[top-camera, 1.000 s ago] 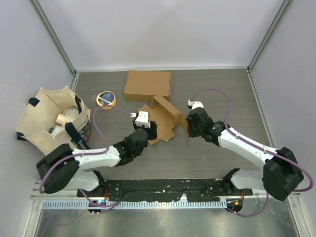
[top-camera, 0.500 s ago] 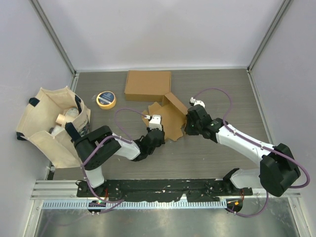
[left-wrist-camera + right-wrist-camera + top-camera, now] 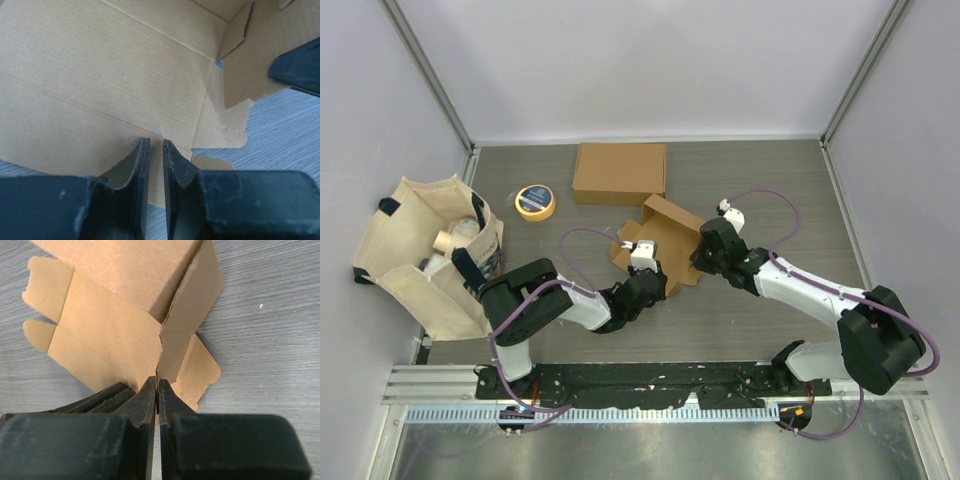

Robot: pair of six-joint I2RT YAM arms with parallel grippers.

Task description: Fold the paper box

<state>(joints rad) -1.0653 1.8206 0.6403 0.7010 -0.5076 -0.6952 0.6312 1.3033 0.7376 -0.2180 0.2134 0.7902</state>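
Your trouble starts on the left. The left gripper (image 3: 156,146) sits at the very near edge of the paper box (image 3: 670,235). The box lies half-raised at the middle of the table between the two arms, just in front of a closed cardboard box (image 3: 618,172). With so shallow a purchase, a lift or pull would likely let the card slip free, or crease the panel away from its score line. On the right, hauling against the other arm could tear the thin side flap or flatten the raised wall.

Now the pincers. The left one's jaws stand a sliver apart at the panel's edge, and you cannot tell whether card is pinched between them. The right gripper (image 3: 158,386) is clamped together on the edge of the box's side flap.
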